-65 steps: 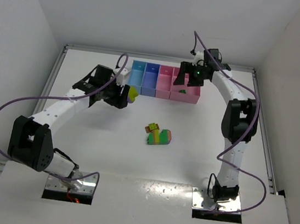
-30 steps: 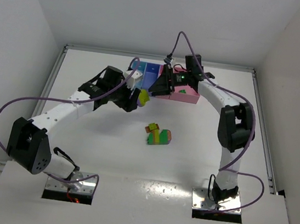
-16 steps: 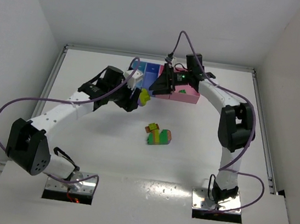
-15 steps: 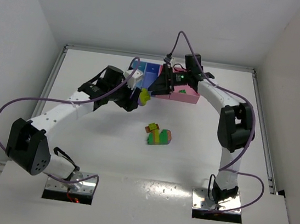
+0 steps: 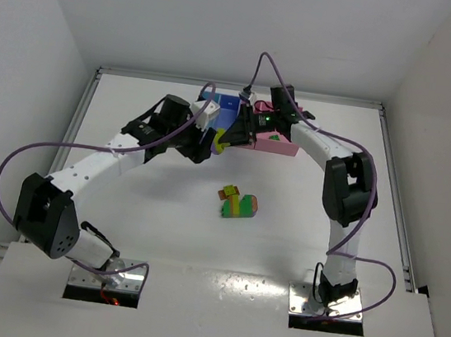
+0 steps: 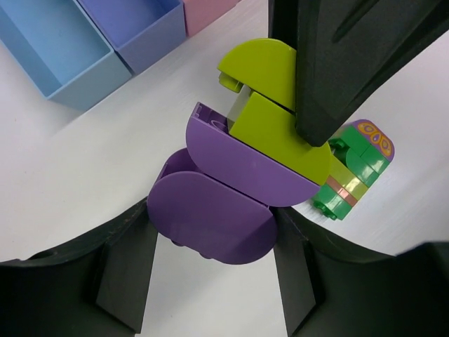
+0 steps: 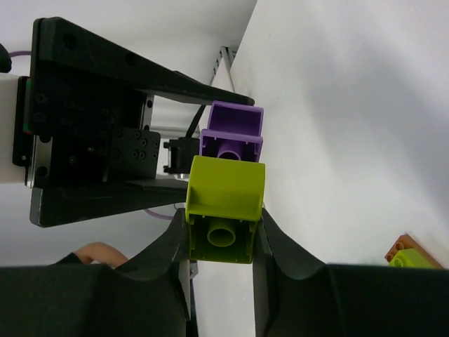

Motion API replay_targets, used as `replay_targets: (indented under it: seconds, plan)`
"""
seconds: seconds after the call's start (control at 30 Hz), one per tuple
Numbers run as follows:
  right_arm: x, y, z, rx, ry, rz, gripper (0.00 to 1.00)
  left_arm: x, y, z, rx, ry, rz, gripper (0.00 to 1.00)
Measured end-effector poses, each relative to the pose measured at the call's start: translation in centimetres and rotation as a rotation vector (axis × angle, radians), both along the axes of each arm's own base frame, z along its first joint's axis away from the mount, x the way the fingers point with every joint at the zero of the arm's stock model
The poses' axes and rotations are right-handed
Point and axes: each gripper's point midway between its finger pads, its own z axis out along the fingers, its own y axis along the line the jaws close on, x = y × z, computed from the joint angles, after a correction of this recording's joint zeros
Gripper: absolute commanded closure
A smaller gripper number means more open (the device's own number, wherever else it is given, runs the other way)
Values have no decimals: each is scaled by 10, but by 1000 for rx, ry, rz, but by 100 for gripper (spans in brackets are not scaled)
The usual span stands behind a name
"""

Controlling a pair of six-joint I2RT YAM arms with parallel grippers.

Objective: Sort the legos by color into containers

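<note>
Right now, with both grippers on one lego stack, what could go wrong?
1. The right gripper grips the lime-green brick while the left gripper holds the purple bricks; pulling apart might jerk one loose.
2. The bricks hang over the table, not the containers, so a dropped brick would probably miss them.

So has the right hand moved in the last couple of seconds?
Yes. The right hand swung left, from over the wide pink bin to grip the purple and yellow-green lego clump that the left hand holds.
</note>
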Motion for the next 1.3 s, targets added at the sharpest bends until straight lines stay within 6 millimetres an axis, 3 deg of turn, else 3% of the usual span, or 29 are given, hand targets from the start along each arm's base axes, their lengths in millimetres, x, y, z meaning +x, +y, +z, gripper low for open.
replay_targets:
  seconds: [0.03, 0.13, 0.33, 0.57, 0.63, 0.73, 0.97, 1.17, 1.3]
  plan:
    - [0, 0, -1, -4, 9, -4, 92, 0, 0, -1, 5, -1, -1, 89]
    - [3, -2, 0, -3, 17, -13, 100, 1, 0, -1, 8, -3, -1, 89]
    - [16, -19, 1, 6, 11, -51, 100, -1, -1, -9, -1, -12, 0, 89]
    - [69, -79, -3, -29, -35, -240, 100, -21, 20, -37, 45, 67, 35, 89]
    - [79, -83, 2, -33, -62, -262, 100, -18, 26, -38, 45, 68, 54, 89]
    - [88, -74, 15, -18, -116, -250, 100, -14, 34, -36, 33, 73, 84, 89]
    - [69, -50, 12, 0, -109, -176, 100, -7, 45, -39, -91, 157, 121, 88]
    - [48, -57, -12, -27, -21, -175, 100, 3, 52, -78, -126, 319, 198, 89]
    - [34, -65, -3, -28, -31, -181, 100, 14, 55, -74, -273, 406, 224, 90]
